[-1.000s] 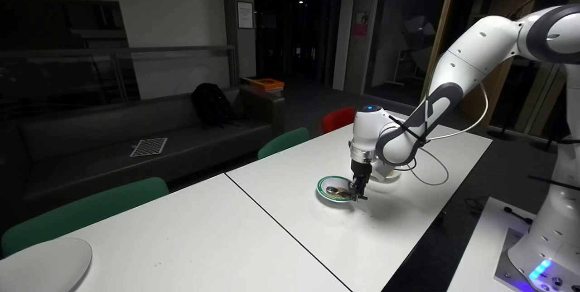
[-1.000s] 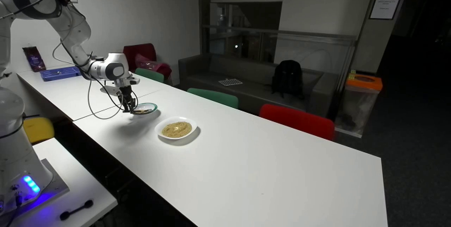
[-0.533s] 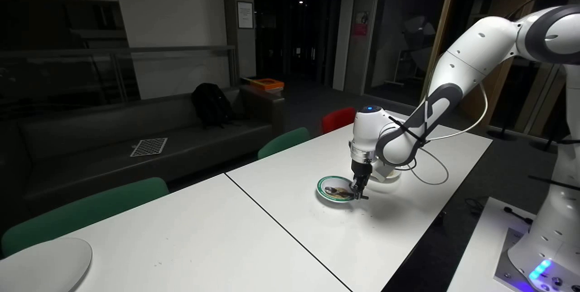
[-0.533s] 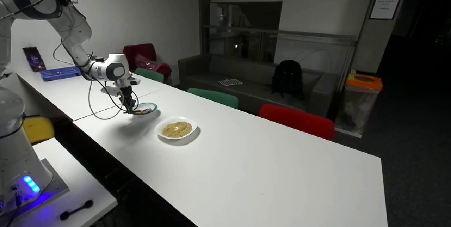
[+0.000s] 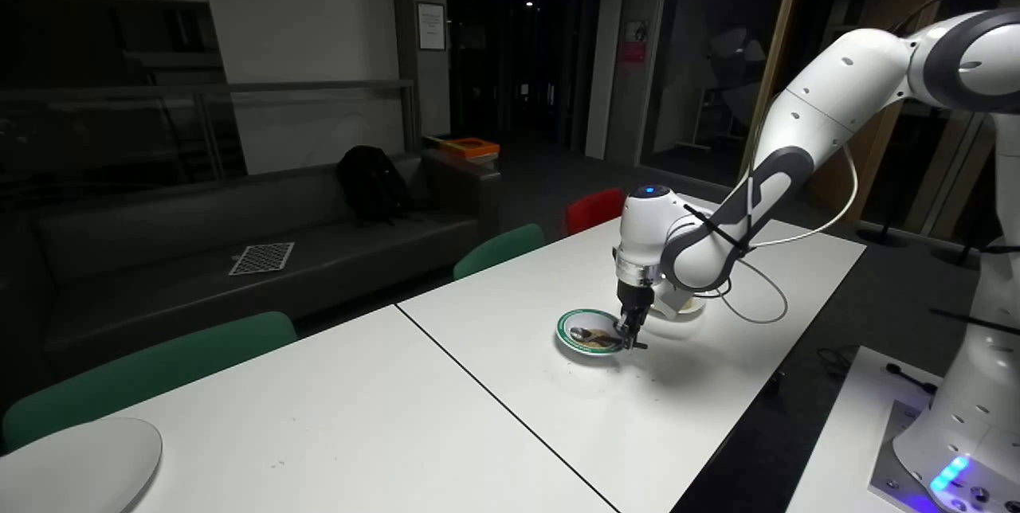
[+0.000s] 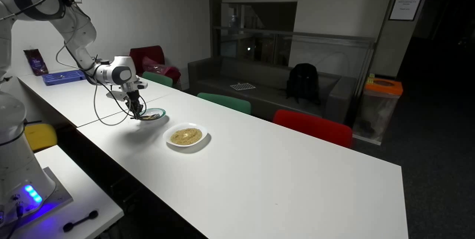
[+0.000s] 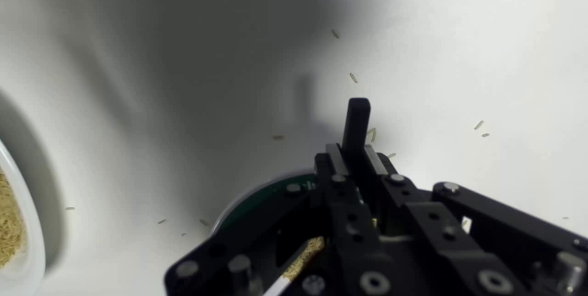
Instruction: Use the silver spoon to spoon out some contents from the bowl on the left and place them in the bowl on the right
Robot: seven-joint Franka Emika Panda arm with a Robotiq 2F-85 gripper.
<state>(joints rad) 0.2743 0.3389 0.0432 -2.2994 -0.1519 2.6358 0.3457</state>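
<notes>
My gripper is shut on the dark handle of the silver spoon. The handle's end sticks out between the fingertips in the wrist view. The spoon's head is over or in the green-rimmed bowl, which holds some grain; I cannot tell if it touches the grain. My gripper is at this bowl's edge, also in an exterior view. The fingers hide much of the bowl and the spoon's head in the wrist view. A white bowl with more grain stands beside it and shows partly in the wrist view.
Loose grains lie on the white table. A blue tray and a dark packet are at its far end. A white round item lies at the near end. Green and red chairs line the far side.
The spoon's head has shifted slightly in the green-rimmed bowl, away from my gripper, and its angle looks a little different. The arm has barely moved. The white bowl has not moved.
</notes>
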